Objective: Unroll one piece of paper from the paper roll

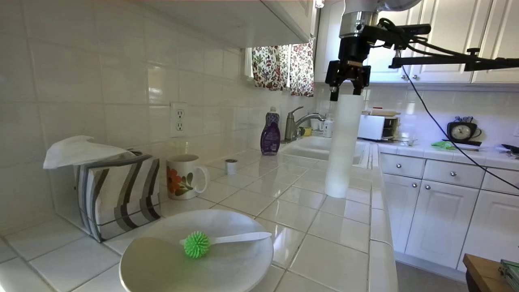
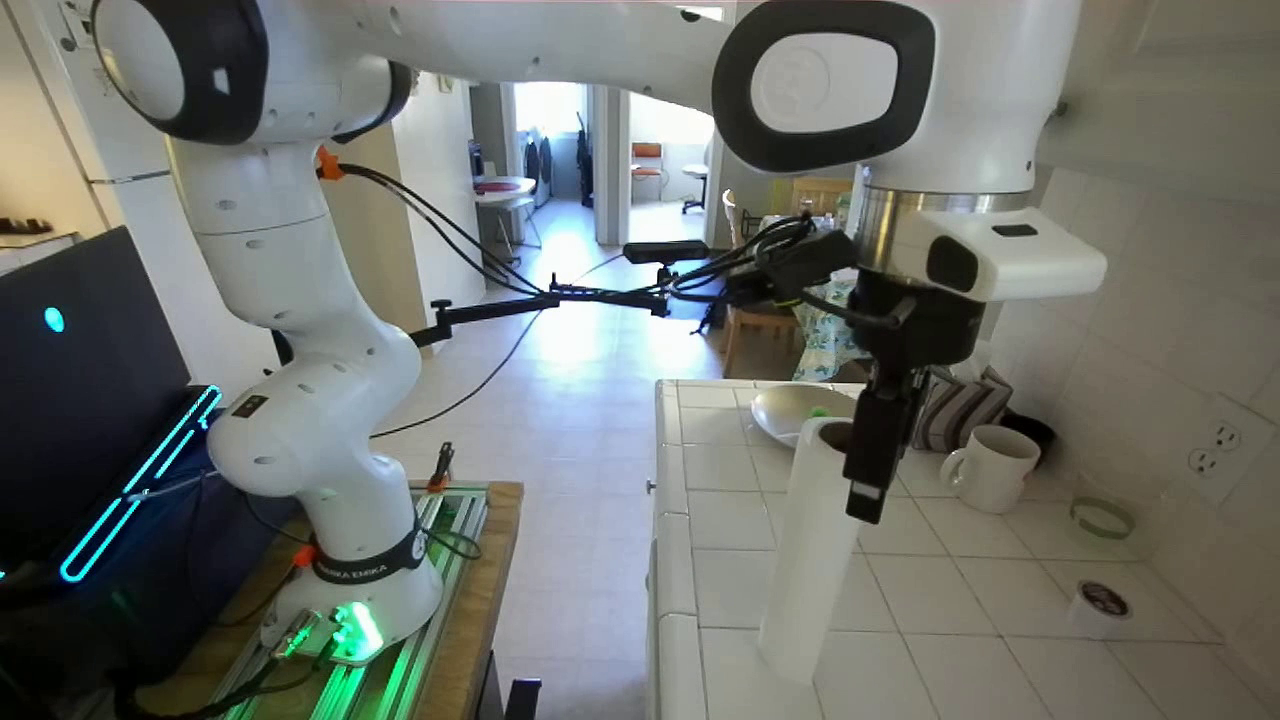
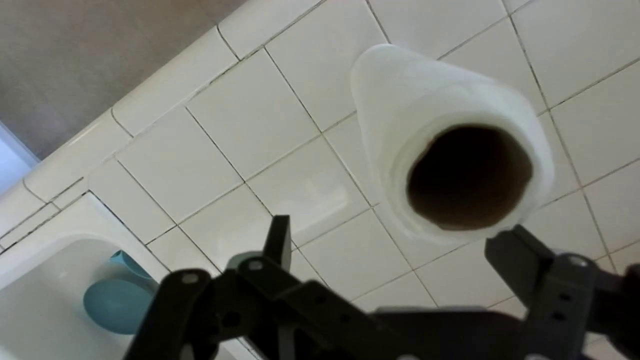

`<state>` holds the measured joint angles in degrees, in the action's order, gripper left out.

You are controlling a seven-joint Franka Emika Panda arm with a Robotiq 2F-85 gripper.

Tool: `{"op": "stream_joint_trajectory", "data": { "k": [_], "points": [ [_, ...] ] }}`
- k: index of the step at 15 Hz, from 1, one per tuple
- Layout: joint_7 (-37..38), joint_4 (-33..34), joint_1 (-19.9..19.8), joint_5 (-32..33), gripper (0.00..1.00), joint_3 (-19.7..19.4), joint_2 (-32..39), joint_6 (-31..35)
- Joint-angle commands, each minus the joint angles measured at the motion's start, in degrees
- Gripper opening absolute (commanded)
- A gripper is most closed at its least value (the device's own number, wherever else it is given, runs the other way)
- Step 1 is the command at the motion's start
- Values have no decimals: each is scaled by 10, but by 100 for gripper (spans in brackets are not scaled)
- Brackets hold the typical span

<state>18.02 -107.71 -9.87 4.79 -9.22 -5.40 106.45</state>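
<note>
The paper roll (image 1: 344,150) is a tall white cylinder standing upright on the tiled counter; it also shows in an exterior view (image 2: 812,560) and in the wrist view (image 3: 395,95), where its dark, hollow core faces up. I cannot make out a separate piece of paper hanging off the roll. My gripper (image 1: 346,91) points down at the height of the roll's top, fingers apart. In the wrist view the gripper (image 3: 395,232) is open and nothing is between its fingers. The roll's top lies just beyond the fingertips, closer to the right finger; whether they touch is unclear.
A bowl (image 1: 150,267) holds a green brush (image 1: 197,244). A striped napkin holder (image 1: 121,194), mug (image 1: 182,178), small cup (image 1: 231,166) and purple bottle (image 1: 270,138) stand along the wall. The sink (image 1: 304,142) lies behind the roll. The counter's edge (image 1: 383,243) runs beside it.
</note>
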Motion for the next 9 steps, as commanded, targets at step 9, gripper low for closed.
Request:
{"op": "stream_joint_trajectory", "data": {
  "k": [9],
  "points": [
    [15,3,-1,7,53,3,0,7]
  ]
}}
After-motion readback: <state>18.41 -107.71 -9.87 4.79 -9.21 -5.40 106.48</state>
